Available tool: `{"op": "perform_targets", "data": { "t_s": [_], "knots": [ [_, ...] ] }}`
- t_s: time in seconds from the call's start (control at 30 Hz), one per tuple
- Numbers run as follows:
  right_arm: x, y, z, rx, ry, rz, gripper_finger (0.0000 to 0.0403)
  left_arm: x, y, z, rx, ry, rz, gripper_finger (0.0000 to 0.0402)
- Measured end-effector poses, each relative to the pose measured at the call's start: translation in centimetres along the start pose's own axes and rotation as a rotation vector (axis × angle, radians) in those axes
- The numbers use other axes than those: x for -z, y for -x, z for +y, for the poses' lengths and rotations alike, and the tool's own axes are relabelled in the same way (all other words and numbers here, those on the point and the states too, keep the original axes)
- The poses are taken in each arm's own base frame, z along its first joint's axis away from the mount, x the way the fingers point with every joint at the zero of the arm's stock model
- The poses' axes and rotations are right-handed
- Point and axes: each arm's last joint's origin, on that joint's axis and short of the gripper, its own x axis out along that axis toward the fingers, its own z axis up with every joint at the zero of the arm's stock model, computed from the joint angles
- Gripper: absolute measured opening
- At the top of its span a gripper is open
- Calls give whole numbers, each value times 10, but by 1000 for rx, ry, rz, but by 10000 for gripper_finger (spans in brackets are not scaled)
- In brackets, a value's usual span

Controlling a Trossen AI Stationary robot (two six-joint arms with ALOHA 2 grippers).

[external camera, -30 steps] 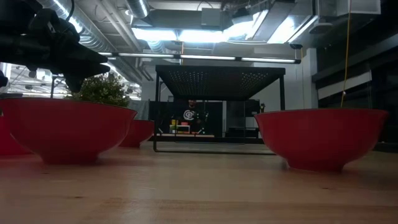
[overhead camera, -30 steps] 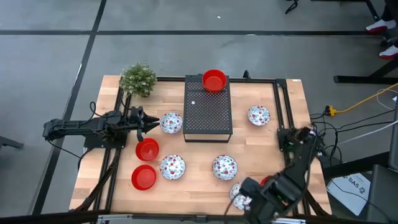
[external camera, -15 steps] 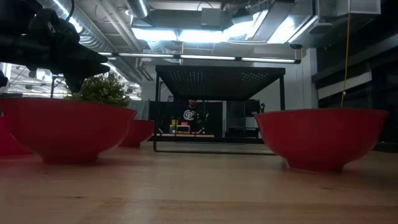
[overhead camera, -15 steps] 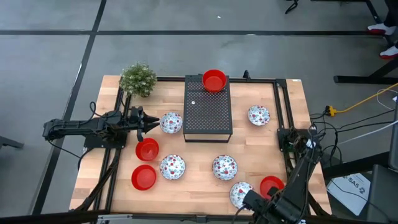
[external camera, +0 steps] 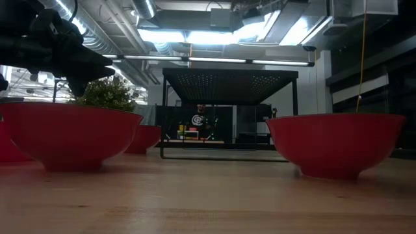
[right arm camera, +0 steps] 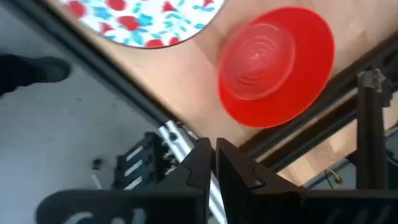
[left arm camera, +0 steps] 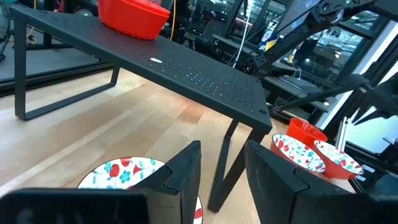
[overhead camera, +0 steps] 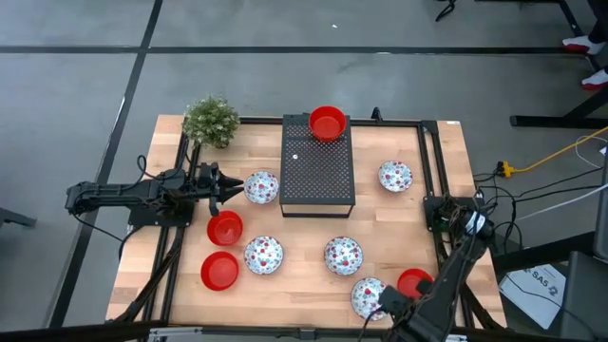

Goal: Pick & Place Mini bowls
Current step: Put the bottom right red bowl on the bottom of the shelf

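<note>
Several mini bowls stand on their bases on the wooden table. One red bowl [overhead camera: 327,123] sits on the far end of the black box [overhead camera: 318,166]. Other red bowls [overhead camera: 225,228] [overhead camera: 219,271] [overhead camera: 415,283] and floral bowls [overhead camera: 261,187] [overhead camera: 395,176] [overhead camera: 264,255] [overhead camera: 343,255] [overhead camera: 368,296] are on the table top. My left gripper [overhead camera: 226,187] [left arm camera: 222,177] is open, level, just left of a floral bowl [left arm camera: 127,176]. My right gripper [overhead camera: 391,306] [right arm camera: 215,163] is shut, over the near edge beside the red bowl [right arm camera: 273,65] and floral bowl [right arm camera: 149,18].
A small green plant [overhead camera: 211,121] stands at the far left corner. Black frame rails run along the table's left [overhead camera: 180,237] and right [overhead camera: 439,180] sides. Cables lie on the floor to the right. Bare wood shows between the box and the right floral bowl.
My right arm has drawn back toward the table's near edge, mostly off the two bowls at the near right. The red bowl and the floral bowl beside it now show almost whole and stand where they were. The left arm has kept still.
</note>
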Motion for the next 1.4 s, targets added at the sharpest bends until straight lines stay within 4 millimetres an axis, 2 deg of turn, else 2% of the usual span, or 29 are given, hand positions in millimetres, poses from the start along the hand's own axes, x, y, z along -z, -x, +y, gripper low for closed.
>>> {"op": "perform_targets", "data": {
  "t_s": [0.17,0.5,0.7,0.93,1.07,1.23,1.4],
  "knots": [
    [-3,-13,-3,53,-12,-3,58,0,0,0,0,0,0,120],
    [-9,-46,-7,139,-23,-20,178,0,0,0,0,0,0,120],
    [-14,-64,-2,96,22,-56,196,0,0,0,0,0,0,119],
    [-17,-88,-4,101,22,-56,177,0,0,0,0,0,0,121],
    [-18,-92,-6,111,20,-56,155,0,0,0,0,0,0,119],
    [-18,-92,-5,108,20,-56,102,0,0,0,-1,0,0,120],
    [-18,-92,-5,106,21,-56,25,0,0,0,0,0,0,120]
  ]
}}
